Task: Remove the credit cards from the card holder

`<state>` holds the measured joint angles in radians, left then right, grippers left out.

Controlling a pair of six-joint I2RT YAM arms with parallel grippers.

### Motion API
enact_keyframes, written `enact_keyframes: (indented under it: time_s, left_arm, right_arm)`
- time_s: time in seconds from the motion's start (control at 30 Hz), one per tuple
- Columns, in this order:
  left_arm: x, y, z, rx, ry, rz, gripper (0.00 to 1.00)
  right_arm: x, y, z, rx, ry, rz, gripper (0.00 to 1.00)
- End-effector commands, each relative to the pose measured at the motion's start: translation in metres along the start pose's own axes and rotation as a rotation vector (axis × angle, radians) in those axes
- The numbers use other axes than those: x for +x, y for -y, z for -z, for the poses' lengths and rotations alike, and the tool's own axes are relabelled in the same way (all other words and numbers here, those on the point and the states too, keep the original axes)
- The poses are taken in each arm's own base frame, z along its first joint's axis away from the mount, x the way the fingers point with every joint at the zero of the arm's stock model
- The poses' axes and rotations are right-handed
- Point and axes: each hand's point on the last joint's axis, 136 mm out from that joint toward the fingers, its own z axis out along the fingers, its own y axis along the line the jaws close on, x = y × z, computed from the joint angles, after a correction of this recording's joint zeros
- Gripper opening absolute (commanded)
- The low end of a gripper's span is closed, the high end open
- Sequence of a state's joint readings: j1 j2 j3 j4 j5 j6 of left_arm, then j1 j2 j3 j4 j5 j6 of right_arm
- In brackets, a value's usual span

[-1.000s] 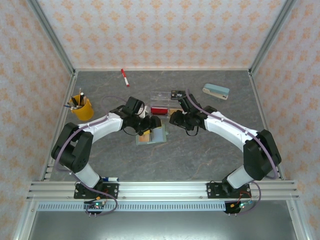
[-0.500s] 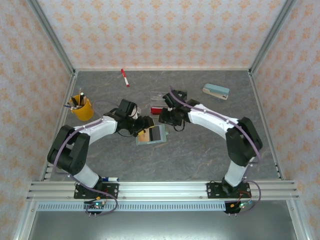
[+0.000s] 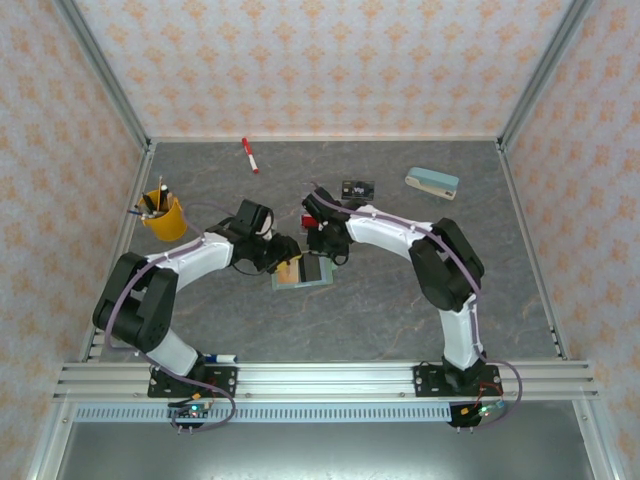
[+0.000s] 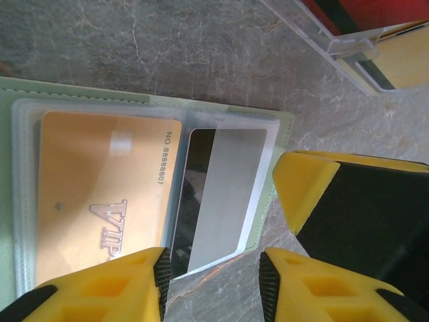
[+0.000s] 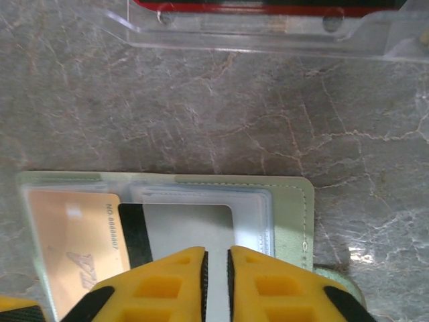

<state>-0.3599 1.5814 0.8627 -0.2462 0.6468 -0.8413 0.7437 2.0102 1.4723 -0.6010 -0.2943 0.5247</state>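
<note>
At the far left of the desk (image 3: 420, 300), a yellow cup (image 3: 165, 218) is holding pens, and a red marker (image 3: 249, 156) is lying near the back wall.

The left arm is curving in from the left. Its fingers (image 3: 285, 250) are hovering at the left end of the card holder (image 3: 318, 272), which is lying open and flat near the middle of the desk.

In the left wrist view, the left fingers (image 4: 213, 258) are standing spread apart and gripping nothing. The lower edge of a card is showing in the gap between them.

The card holder (image 4: 80, 90) is showing two clear pockets. The tan-gold card (image 4: 100, 174), marked VIP, is sitting in the left pocket. A card with a black stripe and a pale grey face (image 4: 224, 181) is sitting in the right pocket, its end sticking out past the pocket's mouth.

The right arm is reaching in from the right, bringing its fingers (image 3: 322, 243) over the holder's far right part. In the right wrist view, these fingers (image 5: 216, 258) are pressed almost together, leaving only a thin slit. They are sitting directly over the striped card (image 5: 181, 225), but whether they are touching it cannot be told.

Just beyond the holder (image 5: 295, 194), a clear tray (image 5: 255, 37) is resting on the desk with a red card (image 5: 255, 5) lying inside it.

Farther right and well apart, a cream-and-teal stapler (image 3: 432, 182) is lying near the back.
</note>
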Motion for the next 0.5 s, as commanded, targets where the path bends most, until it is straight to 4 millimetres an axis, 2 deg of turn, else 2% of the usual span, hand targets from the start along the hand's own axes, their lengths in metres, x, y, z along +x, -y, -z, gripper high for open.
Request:
enact_keyframes:
  time_s: [0.0,0.13,0.47]
  left_arm:
    - [0.002,0.003,-0.008,0.006,-0.020,0.006,0.40]
    - [0.001,0.004,-0.013,0.006,-0.024,0.003,0.38]
    - [-0.002,0.003,-0.028,0.015,-0.045,0.012,0.37]
  right_arm:
    - [-0.001,0.005,-0.004,0.035,-0.013,0.023,0.21]
    - [0.005,0.005,-0.015,0.027,-0.051,0.020,0.22]
    - [0.016,0.007,-0.029,0.000,-0.102,0.008,0.23]
